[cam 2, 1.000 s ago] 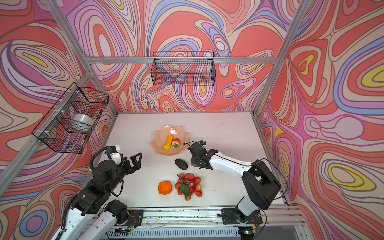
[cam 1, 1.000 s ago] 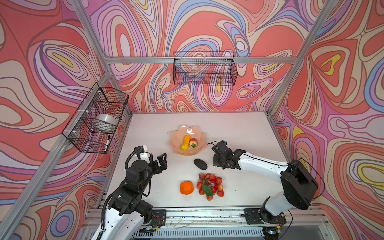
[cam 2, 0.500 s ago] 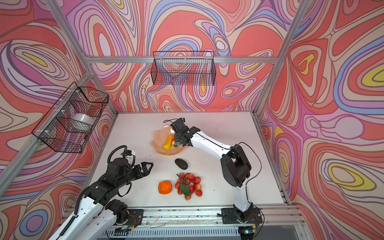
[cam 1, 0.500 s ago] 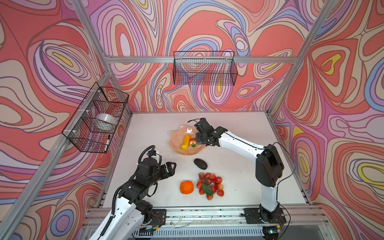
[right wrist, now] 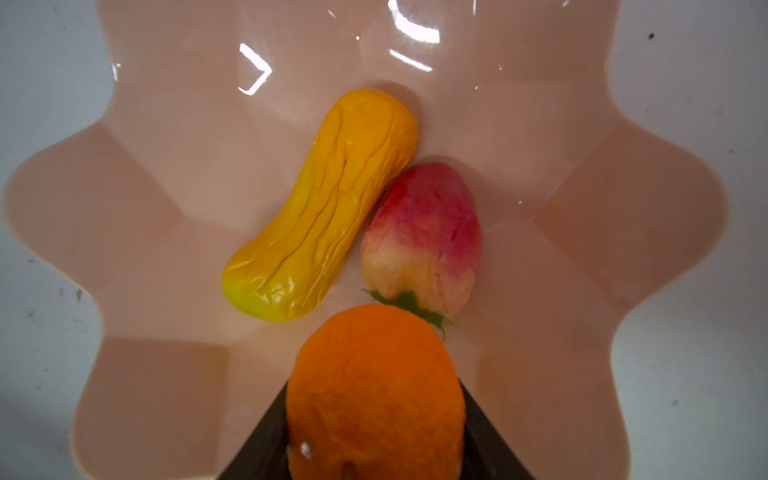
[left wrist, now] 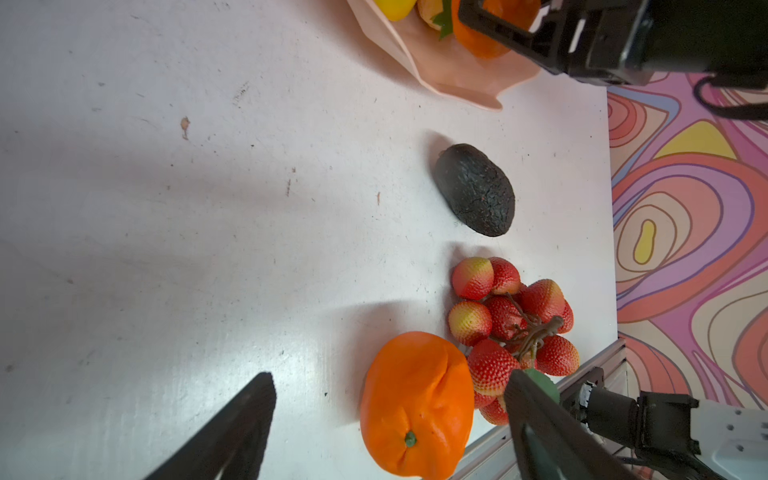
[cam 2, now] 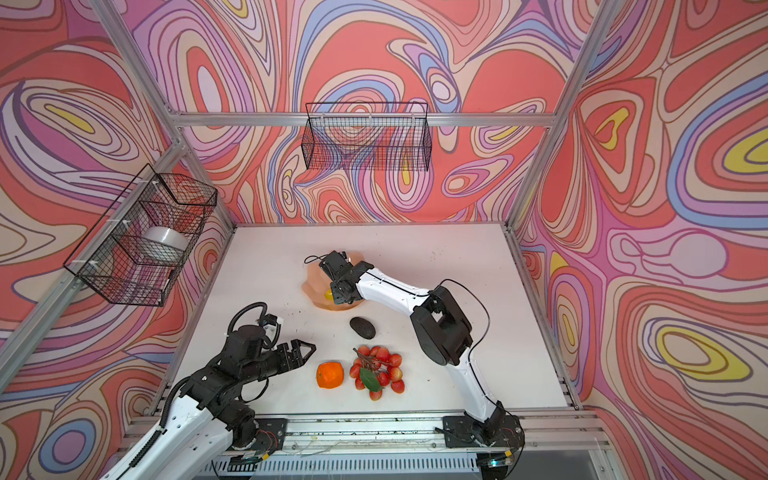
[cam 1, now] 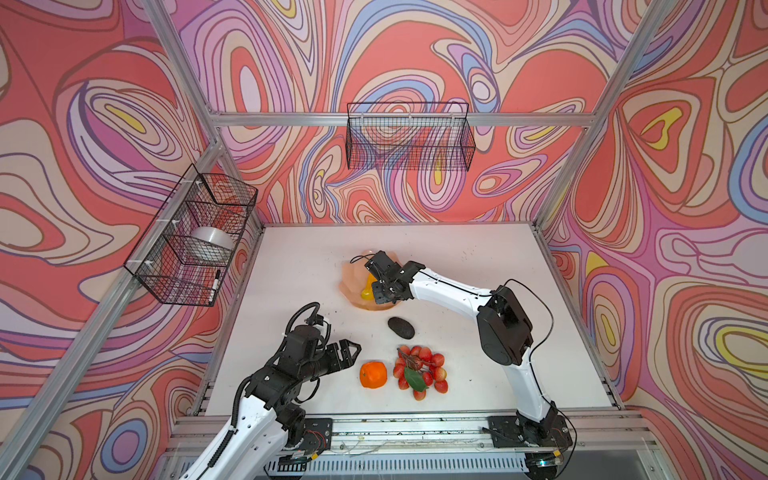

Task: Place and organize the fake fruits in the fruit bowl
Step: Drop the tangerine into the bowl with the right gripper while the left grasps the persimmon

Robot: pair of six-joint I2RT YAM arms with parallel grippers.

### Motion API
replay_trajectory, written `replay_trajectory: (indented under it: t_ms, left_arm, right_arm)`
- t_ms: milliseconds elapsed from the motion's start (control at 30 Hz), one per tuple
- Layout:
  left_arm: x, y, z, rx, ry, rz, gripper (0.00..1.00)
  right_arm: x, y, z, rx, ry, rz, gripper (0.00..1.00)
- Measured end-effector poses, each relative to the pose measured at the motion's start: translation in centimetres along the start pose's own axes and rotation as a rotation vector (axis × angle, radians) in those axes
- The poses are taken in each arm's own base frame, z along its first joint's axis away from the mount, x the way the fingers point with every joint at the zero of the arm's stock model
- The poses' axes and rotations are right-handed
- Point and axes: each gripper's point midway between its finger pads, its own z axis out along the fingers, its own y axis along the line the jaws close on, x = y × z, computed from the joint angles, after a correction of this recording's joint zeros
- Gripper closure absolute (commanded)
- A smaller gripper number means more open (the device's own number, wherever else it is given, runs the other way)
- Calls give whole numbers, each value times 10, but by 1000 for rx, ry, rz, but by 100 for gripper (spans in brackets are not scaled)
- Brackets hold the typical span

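Small tangerine [right wrist: 374, 357] pinched in right hand [right wrist: 374, 388], apparently just above fruit bowl [right wrist: 166, 208].

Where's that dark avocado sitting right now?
In both top views the avocado lies on the table near the middle, between the fruit bowl behind it and the bunch of red berries in front.

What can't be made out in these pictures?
- Top views: right gripper hides peach and small tangerine over the fruit bowl.
- Right wrist view: frame edge cuts off the tangerine's near end.
- Left wrist view: frame edge cuts off most of the bowl.
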Motion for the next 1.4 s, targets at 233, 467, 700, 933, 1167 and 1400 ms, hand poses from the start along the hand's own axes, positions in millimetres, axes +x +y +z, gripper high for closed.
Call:
replay_trajectory:
  t_ms: [233, 467, 700, 933, 1167, 1400]
  left_arm:
    - [21, -3, 12, 19, 67, 33, 13]
    - [34, -8, 19, 20, 117, 74, 12]
    - [36, -10, 22, 23, 125, 88, 11]
    - [41, -11, 32, 17, 153, 103, 8]
    - [54, -10, 47, -3, 206, 131, 7]
    - [67, -16, 56, 5, 245, 159, 28]
  right_arm:
    - [3, 1, 6, 0, 21, -3, 46]
    - [1, 3, 5, -8, 19, 2, 35]
    - [-11, 1, -21, -31, -54, 38, 21]
    - [-43, -21, -117, -89, -278, 139, 15]
    - [-30, -50, -154, -79, -364, 226, 14]
    - [10, -71, -125, -13, -282, 266, 13]
